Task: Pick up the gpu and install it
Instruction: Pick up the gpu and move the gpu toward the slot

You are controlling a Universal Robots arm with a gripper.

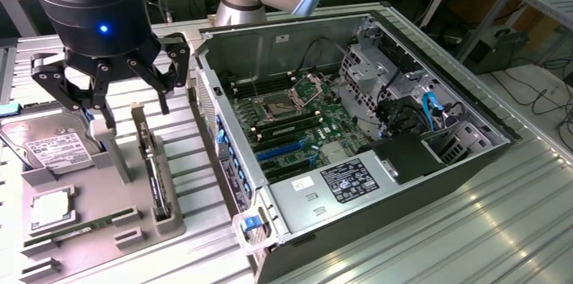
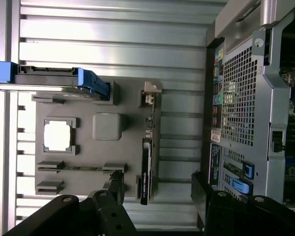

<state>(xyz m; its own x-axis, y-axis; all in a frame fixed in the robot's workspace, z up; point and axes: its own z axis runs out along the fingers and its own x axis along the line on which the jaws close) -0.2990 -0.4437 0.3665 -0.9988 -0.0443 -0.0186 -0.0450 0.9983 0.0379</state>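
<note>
Nearest, the grey tray (image 1: 117,197) sits on the bench (image 1: 465,230) at the exterior view's left, the gpu (image 1: 157,183) standing edge-on along its side nearest the open case (image 1: 268,42). Above it the jaws hang apart, holding nothing.

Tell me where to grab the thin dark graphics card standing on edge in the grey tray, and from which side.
Probably grip the graphics card by its upper long edge, coming down from above, jaws across its thin faces. It stands on edge in a slot of the grey tray, leaving only its top free.
</note>
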